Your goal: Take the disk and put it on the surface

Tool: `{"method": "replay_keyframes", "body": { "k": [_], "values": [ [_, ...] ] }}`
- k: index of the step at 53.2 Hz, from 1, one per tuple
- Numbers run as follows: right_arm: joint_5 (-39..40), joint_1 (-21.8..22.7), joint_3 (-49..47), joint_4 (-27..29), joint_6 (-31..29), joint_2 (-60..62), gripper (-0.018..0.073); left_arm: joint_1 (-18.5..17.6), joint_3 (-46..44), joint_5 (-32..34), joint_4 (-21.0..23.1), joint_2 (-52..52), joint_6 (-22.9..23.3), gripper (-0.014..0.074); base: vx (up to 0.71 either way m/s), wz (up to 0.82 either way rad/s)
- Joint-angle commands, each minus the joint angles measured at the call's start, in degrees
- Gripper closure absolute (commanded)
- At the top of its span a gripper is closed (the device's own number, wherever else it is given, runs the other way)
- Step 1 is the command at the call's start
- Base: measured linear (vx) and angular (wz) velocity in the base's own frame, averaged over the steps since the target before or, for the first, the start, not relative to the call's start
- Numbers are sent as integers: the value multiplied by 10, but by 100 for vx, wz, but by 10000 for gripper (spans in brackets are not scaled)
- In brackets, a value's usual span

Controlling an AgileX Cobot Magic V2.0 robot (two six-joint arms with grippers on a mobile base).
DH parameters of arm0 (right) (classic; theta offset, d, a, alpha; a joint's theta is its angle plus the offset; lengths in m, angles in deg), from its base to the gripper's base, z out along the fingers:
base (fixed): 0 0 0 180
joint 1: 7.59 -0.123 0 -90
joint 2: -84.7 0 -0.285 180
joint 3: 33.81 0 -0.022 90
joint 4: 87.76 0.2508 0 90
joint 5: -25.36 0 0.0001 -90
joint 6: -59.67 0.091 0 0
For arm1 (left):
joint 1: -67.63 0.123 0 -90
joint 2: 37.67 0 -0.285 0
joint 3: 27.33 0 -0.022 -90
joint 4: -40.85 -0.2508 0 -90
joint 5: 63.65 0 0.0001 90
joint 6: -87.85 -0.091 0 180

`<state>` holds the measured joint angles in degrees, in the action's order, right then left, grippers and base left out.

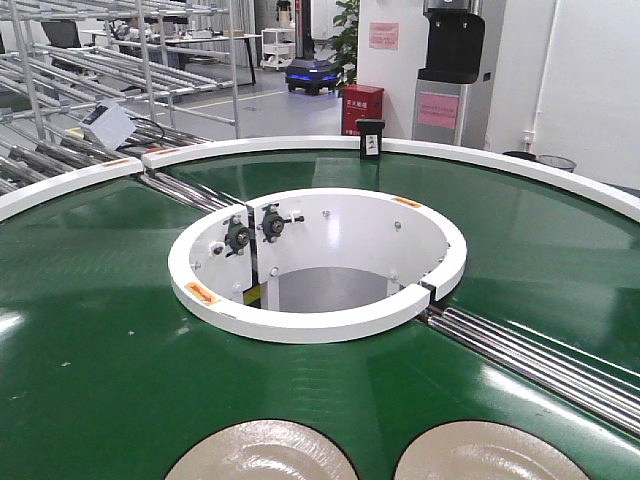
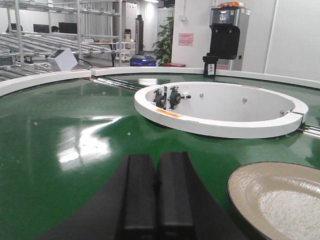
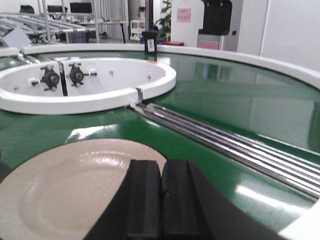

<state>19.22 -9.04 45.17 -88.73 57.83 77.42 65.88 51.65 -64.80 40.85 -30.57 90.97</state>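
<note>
Nearest to us, the right gripper (image 3: 161, 200) has its black fingers pressed flat together with nothing between them. It hangs over the near edge of the right disk (image 3: 75, 185), a pale plate lying flat on the green belt (image 1: 100, 350). The left gripper (image 2: 157, 195) is closed and empty in the same way, with the left disk (image 2: 277, 200) just beside it to the right, apart from the fingers.

We judge that the grab has not begun. The next move calls for spreading the jaws, coming down to the disk's low rim and pinching that thin lip. The surface meant to receive the disk shows in none of our views.

The belt around both disks is bare, so there is room to approach. Beyond the right disk the steel roller strip (image 3: 225, 145) cuts across, and further off stands the raised white inner ring (image 1: 300, 325). The outer rim (image 1: 500, 160) bounds the far side.
</note>
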Motion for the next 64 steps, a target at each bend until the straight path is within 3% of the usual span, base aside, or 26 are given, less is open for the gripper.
{"method": "replay_keyframes", "body": {
  "k": [1, 9, 17, 30, 40, 52, 58, 64],
  "values": [
    [71, 2, 4, -7, -2, 6, 567, -1, -12, 62, 0, 4, 3, 604, 0, 0],
    [88, 2, 4, -6, -1, 6, 567, -1, -12, 80, 3, 4, 4, 604, 0, 0],
    [81, 2, -42, 10, 18, 6, 567, -1, -53, 192, 0, 5, 39, 604, 0, 0],
    [-21, 2, -197, 6, 18, -102, 567, -1, -225, 33, 0, 98, 32, 604, 0, 0],
    [71, 2, -228, 13, 26, -238, 567, -1, -283, 51, 0, 241, 34, 604, 0, 0],
    [119, 2, -228, 81, 40, -391, 554, -1, -283, 68, 0, 384, 37, 590, 0, 0],
    [112, 2, -228, 119, 40, -440, 518, -1, -283, 32, 3, 439, 39, 540, 0, 0],
    [107, 2, -228, 156, 40, -467, 447, -1, -285, -19, 3, 480, 39, 424, 0, 0]
  ]
}}
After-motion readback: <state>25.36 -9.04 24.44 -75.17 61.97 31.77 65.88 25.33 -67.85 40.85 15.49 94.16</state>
